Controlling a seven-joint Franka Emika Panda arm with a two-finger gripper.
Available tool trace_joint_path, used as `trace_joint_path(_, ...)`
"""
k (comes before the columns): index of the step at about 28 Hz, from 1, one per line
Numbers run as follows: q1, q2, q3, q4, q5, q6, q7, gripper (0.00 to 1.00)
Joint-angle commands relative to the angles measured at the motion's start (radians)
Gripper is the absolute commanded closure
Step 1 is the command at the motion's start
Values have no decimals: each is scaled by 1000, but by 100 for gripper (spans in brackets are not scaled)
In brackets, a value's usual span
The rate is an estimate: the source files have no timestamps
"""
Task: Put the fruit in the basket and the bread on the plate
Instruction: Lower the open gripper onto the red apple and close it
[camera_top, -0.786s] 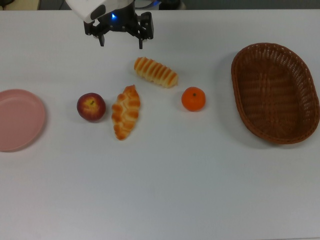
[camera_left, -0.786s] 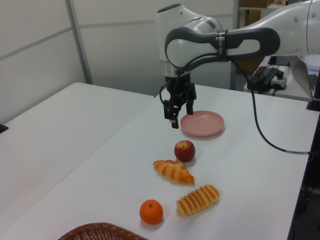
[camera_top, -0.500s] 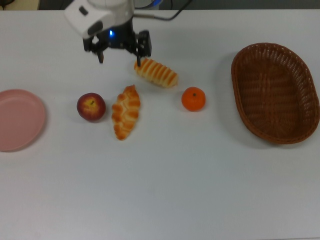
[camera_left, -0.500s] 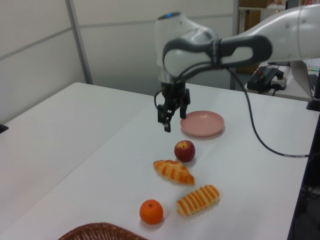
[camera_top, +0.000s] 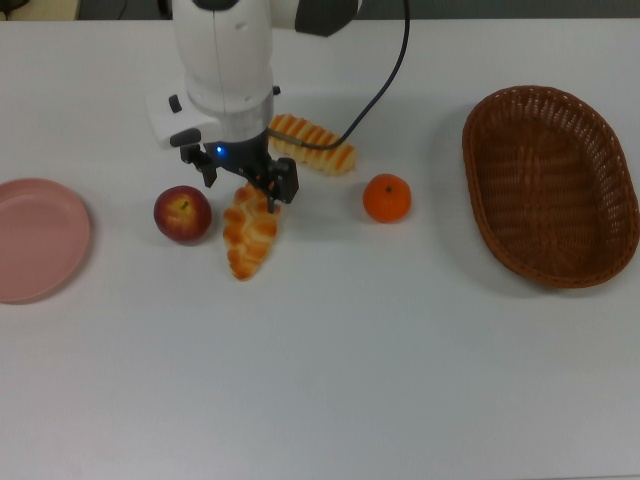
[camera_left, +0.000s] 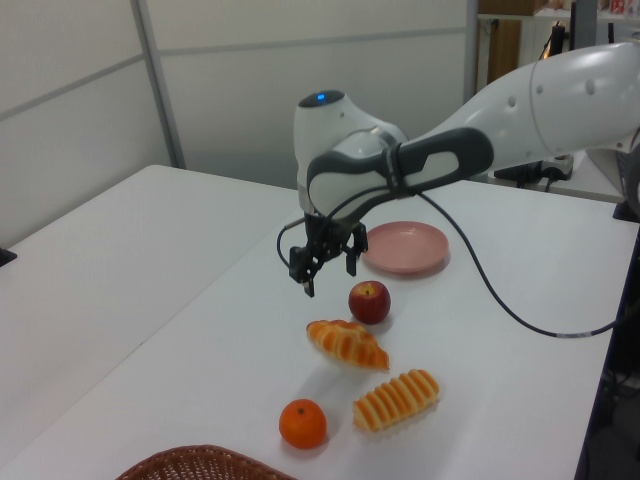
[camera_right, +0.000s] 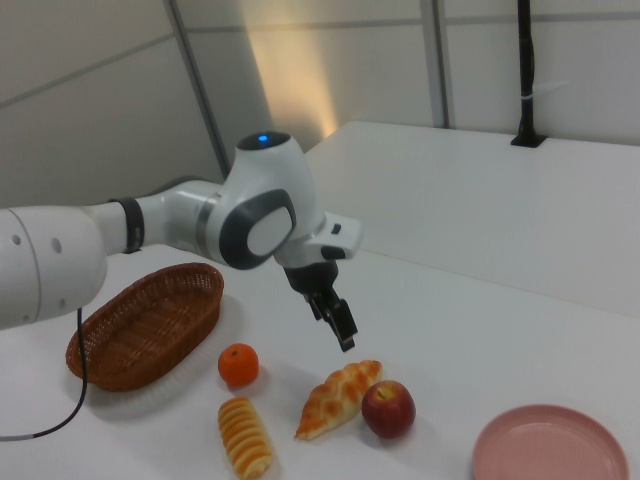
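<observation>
- The gripper (camera_top: 243, 180) hangs in the air above the white table (camera_top: 350, 380), and its two black fingers (camera_left: 306, 284) are spread apart with nothing between them.
- The braided roll (camera_top: 251, 226) lies on the table just under the fingers. In the top view one fingertip covers the roll's upper tip. In the left view and the right view the fingers are clearly up above the roll and not touching it.
- The apple (camera_top: 182, 214) sits on the table just to the top view's left of the fingers, close beside the braided roll but not touching it.
- The striped roll (camera_top: 322, 152) lies on the table past the fingers, toward the top view's upper right. The arm covers one end of it in the top view.
- The mandarin (camera_top: 387, 198) sits on the table to the top view's right of the fingers, near the striped roll.
- The basket (camera_top: 550, 184) is far from the fingers, at the top view's right edge of the table. Nothing is in it.
- The plate (camera_top: 35, 240) is on the other side, at the top view's left edge, well apart from the fingers. Nothing is on it.
</observation>
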Motion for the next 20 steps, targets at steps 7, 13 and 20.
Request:
trace_joint_path(7,-52,-93,-29,-192,-7,122,42,0)
trace_joint_path(13,-84,-97,-29,-224,-7,168,33,0)
trace_joint_path(20,-90,-57,-29,-229,-10,179,18,0)
